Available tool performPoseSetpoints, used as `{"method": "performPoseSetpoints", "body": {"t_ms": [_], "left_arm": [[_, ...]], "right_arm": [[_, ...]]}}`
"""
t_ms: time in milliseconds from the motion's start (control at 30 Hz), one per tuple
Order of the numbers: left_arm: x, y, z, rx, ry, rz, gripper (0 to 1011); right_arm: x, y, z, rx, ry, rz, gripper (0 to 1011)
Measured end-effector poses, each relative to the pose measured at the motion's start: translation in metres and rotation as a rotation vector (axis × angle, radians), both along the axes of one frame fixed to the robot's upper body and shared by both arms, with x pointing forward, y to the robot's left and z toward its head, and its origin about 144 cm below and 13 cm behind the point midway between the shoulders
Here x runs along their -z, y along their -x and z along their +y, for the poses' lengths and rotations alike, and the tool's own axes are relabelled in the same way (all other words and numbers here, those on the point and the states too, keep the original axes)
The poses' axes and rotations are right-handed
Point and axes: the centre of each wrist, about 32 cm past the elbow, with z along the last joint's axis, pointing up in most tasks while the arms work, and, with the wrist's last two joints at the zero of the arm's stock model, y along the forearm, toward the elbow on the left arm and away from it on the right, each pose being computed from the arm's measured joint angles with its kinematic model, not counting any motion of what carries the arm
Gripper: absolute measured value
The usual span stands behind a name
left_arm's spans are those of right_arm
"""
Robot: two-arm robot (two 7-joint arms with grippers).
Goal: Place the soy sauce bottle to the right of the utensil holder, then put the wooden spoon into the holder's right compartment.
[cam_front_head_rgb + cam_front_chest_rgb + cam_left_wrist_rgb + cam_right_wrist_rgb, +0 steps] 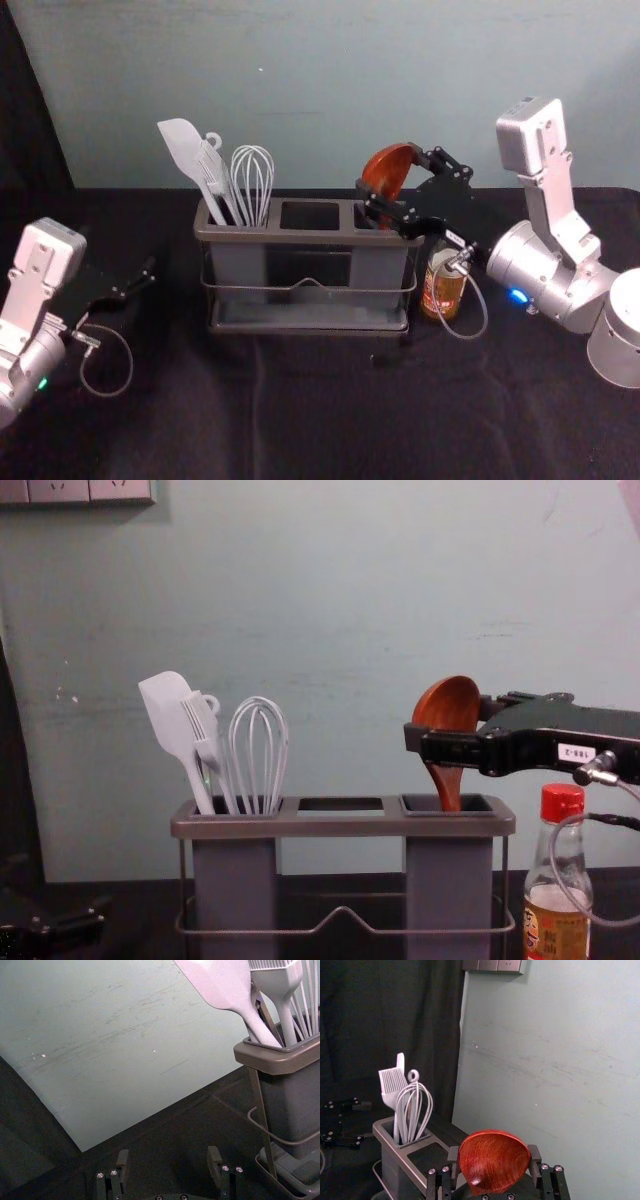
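Step two: my right end effector (494, 1159), above the utensil holder's (343, 826) right compartment (448, 880), pinches the wooden spoon (448, 702), handle (449, 788) inserted; lowering, then release, is due. Soy sauce bottle (557, 925) stands right of holder; left end effector (168, 1160), spread, left.

Wooden spoon's (450, 705) handle end hidden in the holder (340, 827), soy sauce bottle's (557, 932) base cropped in chest view.

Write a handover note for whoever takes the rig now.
Right claw: closed on the wooden spoon, over the holder's right compartment; handle reaches into its opening.
Left claw: open and empty, left of the utensil holder.
Done: soy sauce bottle stands right of the holder.
Left: probably lower the spoon, release it, back the claw away.
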Motion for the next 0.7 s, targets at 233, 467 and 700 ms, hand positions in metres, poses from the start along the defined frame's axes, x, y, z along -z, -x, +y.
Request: {"method": "performPoseSetpoints", "body": {"t_ms": [233,467,700], "left_arm": [[0.0000,0.0000,0.0000,0.000,0.000,0.000,1011],[0.0000,0.0000,0.0000,0.000,0.000,0.000,1011],[0.0000,0.0000,0.0000,0.000,0.000,0.000,1011]], "right_arm": [[0.0027,-0.0010,0.0014,-0.003,0.006,0.007,840],[0.0049,-0.0019,0.0027,-0.002,0.010,0.021,839],[0.0044,-0.0028,0.0041,0.006,0.016,0.033,840]]}}
